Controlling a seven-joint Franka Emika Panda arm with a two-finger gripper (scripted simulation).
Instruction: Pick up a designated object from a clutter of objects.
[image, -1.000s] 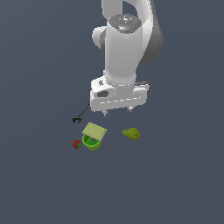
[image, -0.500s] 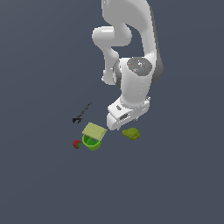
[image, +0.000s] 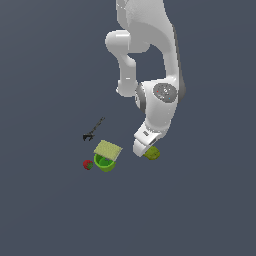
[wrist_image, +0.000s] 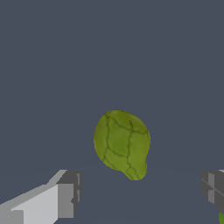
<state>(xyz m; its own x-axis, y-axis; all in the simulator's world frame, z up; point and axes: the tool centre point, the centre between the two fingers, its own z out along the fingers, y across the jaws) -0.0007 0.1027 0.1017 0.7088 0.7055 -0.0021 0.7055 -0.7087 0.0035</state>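
The designated object, an olive-green lumpy thing with a faceted surface (wrist_image: 122, 143), lies on the dark floor. In the wrist view it sits just beyond the gap between my two fingertips. My gripper (wrist_image: 140, 192) is open, its grey fingertips (wrist_image: 68, 192) spread wide with nothing between them. In the exterior view the white hand (image: 146, 142) hangs low over the olive object (image: 154, 154) and hides part of it. The rest of the clutter of objects lies towards the exterior view's left.
A bright green cup (image: 105, 163) stands with a pale flat square (image: 108, 149) leaning on its rim. A tiny red berry (image: 88, 164) lies beside the cup. A thin black tool (image: 93, 130) lies further back.
The arm has swung towards the exterior view's right and come down, bringing the hand from higher up to just over the olive object.
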